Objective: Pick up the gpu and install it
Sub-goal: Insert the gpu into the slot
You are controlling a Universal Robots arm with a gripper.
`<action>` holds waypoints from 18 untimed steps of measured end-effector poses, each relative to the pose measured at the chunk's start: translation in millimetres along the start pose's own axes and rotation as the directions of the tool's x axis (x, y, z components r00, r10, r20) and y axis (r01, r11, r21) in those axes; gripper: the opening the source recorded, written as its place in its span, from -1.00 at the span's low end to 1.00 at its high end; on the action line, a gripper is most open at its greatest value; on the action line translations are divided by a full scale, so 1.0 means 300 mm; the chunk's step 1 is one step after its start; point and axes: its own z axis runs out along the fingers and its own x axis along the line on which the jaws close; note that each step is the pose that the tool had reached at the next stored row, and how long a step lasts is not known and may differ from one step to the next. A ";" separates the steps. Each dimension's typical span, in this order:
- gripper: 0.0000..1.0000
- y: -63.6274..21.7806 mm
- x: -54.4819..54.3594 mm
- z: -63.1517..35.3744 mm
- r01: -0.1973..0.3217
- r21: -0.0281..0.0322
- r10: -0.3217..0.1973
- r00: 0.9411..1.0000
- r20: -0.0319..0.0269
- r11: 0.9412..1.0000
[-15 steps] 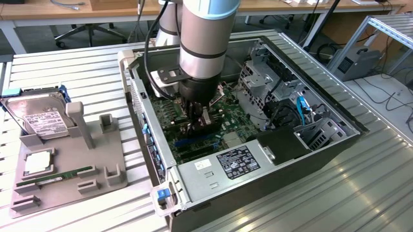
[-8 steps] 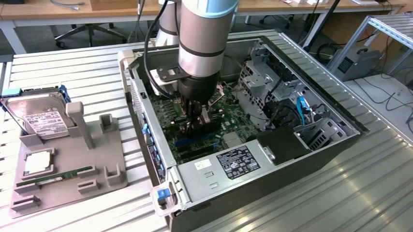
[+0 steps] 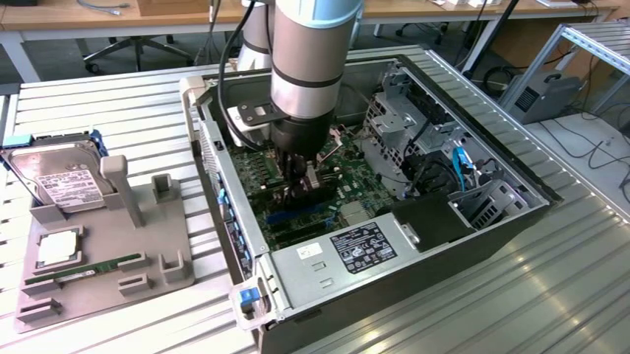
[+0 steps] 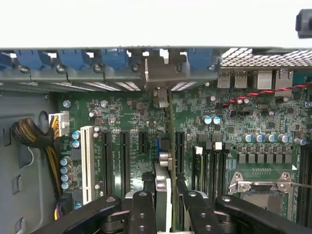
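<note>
The hand (image 4: pixel 165 204) grips the gpu (image 4: pixel 166 161) edge-on, low inside the computer case (image 3: pixel 492 221), right over the motherboard (image 4: pixel 253 126) slots. Installing step, I'd say; seating calls for square alignment with the slot.

At the exterior view's left you see a grey plastic parts holder (image 3: pixel 147 243) carrying a boxy silver hard drive with white label (image 3: pixel 61 181), a narrow green RAM stick (image 3: pixel 84 271) and a square silver processor (image 3: pixel 57 247).
</note>
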 end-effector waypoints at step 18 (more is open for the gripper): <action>-0.46 0.000 0.014 0.004 -0.012 0.000 0.012 1.000 -0.001 1.000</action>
